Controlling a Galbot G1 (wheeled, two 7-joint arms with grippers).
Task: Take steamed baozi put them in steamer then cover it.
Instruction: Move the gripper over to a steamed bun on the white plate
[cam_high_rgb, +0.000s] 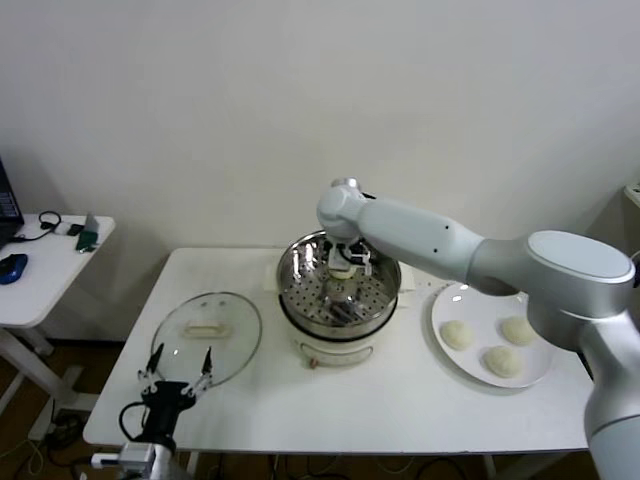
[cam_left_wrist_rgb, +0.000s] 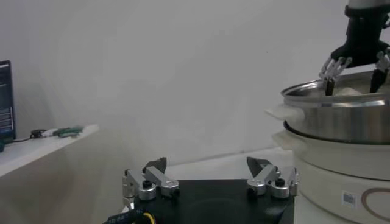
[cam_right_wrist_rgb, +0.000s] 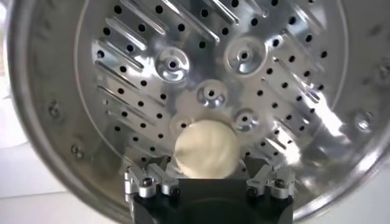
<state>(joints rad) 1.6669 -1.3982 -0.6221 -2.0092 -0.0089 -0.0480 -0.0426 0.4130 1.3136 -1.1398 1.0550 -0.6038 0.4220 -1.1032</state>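
The steamer (cam_high_rgb: 287, 272) stands mid-table, a steel pot on a white base. My right gripper (cam_high_rgb: 345, 262) hangs inside it, open. In the right wrist view one steamed baozi (cam_right_wrist_rgb: 205, 148) lies on the perforated tray (cam_right_wrist_rgb: 207, 61) between the spread fingers of the right gripper (cam_right_wrist_rgb: 206, 163), with a small gap on each side. Three more baozi (cam_high_rgb: 457, 335) lie on the white plate (cam_high_rgb: 445, 300) at the right. The cover (cam_high_rgb: 207, 340), a glass lid with a cream handle, lies flat at the table's left. My left gripper (cam_high_rgb: 180, 375) waits open over the cover's near edge.
A small white side table (cam_high_rgb: 50, 260) with a laptop and cables stands off to the left. The left wrist view shows the left gripper (cam_left_wrist_rgb: 206, 163) low over the table, the steamer (cam_left_wrist_rgb: 341, 115) to one side and the right gripper (cam_left_wrist_rgb: 356, 67) above its rim.
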